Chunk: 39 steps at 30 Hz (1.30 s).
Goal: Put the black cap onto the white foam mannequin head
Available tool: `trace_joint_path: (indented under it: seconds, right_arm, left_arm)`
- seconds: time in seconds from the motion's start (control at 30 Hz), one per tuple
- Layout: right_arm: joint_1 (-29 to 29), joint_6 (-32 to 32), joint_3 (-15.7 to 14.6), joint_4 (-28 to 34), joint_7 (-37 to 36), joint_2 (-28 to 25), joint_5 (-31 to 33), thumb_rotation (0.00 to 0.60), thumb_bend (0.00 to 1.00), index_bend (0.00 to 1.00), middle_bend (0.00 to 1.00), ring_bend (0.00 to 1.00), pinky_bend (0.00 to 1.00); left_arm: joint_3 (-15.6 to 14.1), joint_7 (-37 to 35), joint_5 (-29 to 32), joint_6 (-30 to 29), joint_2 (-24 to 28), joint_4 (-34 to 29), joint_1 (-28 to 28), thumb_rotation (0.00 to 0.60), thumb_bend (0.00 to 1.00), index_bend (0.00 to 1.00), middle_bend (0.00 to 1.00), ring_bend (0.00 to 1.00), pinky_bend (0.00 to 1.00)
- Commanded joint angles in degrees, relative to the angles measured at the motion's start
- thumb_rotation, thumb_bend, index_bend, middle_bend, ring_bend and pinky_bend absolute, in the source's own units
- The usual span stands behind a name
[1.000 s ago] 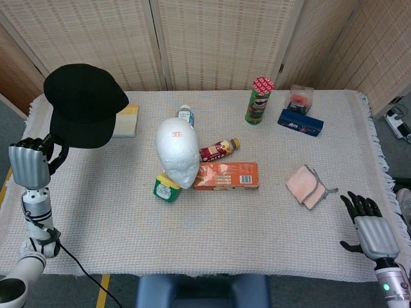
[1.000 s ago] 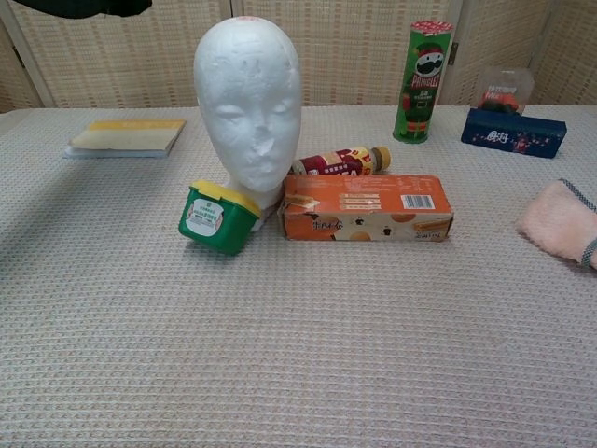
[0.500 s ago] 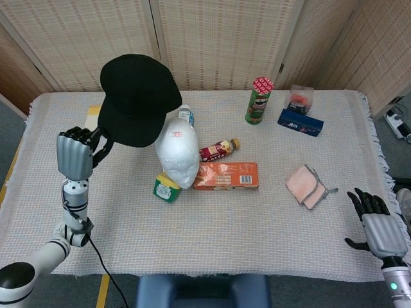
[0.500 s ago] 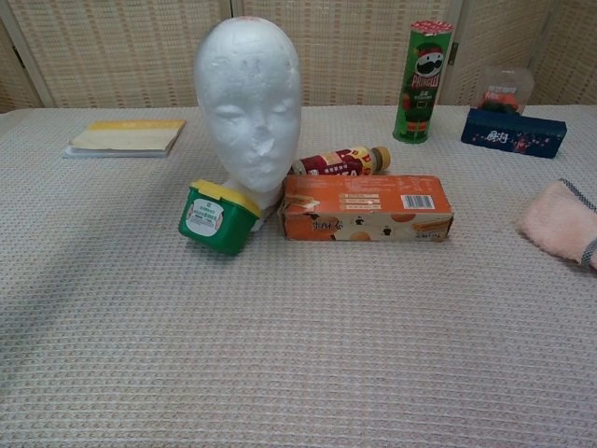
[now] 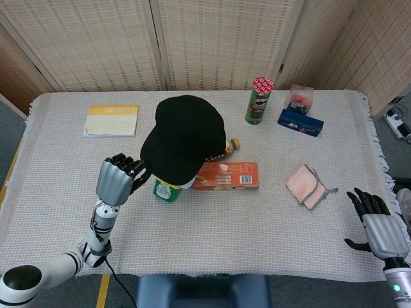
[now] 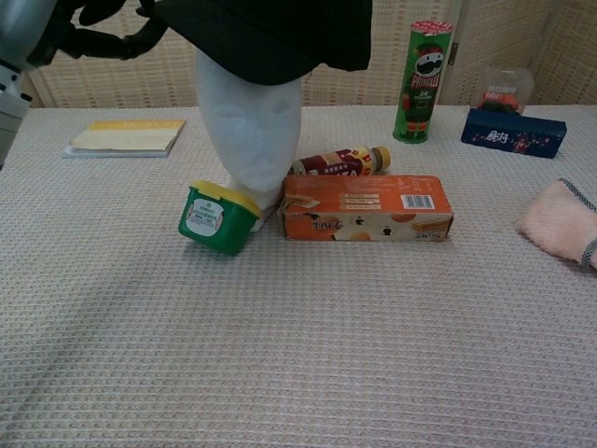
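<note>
The black cap (image 5: pixel 185 136) covers the top of the white foam mannequin head (image 6: pixel 248 140), hiding it from the head view; in the chest view the black cap (image 6: pixel 270 37) hides the head down to about the forehead. My left hand (image 5: pixel 115 179) holds the cap by its brim, left of the head, and shows at the chest view's top left as the left hand (image 6: pixel 56 33). My right hand (image 5: pixel 379 224) hovers open over the table's near right corner, holding nothing.
Against the head's base lie a green yellow-lidded tub (image 6: pixel 216 217), an orange carton (image 6: pixel 366 207) and a small bottle (image 6: pixel 340 161). A yellow book (image 5: pixel 112 120) lies at back left; a Pringles can (image 5: pixel 259 100), a blue box (image 5: pixel 300 122) and a pink cloth (image 5: pixel 307 186) stand to the right.
My left hand has carried the cap from the far left, rightward and down, over the mannequin head. The right hand has stayed in place.
</note>
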<state>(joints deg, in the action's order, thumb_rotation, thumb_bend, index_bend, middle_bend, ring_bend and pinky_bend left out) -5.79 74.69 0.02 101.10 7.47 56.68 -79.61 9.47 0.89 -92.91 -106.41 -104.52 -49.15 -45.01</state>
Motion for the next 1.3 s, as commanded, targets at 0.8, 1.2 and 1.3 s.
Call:
trace_joint_path:
  seconds: [0.8, 1.2, 1.3]
  right_arm:
    - [0.33, 0.56, -0.55, 0.5, 2.11, 0.66, -0.94, 0.6, 0.06, 0.0, 0.0, 0.0, 0.0]
    - [0.69, 1.29, -0.7, 0.49, 3.11, 1.16, -1.41, 0.6, 0.06, 0.0, 0.0, 0.0, 0.0]
    - [0.57, 1.06, -0.72, 0.39, 4.23, 1.79, -1.19, 0.6, 0.06, 0.0, 0.0, 0.0, 0.0]
  left_arm:
    - [-4.8, 2.41, -0.23, 2.42, 3.09, -7.36, 12.41, 0.6, 0.21, 0.03, 1.0, 0.97, 0.98]
    - [-11.7, 2.97, 13.65, 11.99, 25.75, -26.92, 29.36, 0.6, 0.16, 0.16, 0.56, 0.4, 0.46]
    - [-12.84, 2.15, 17.76, 15.97, 32.02, -33.9, 31.88, 0.6, 0.15, 0.17, 0.32, 0.19, 0.23]
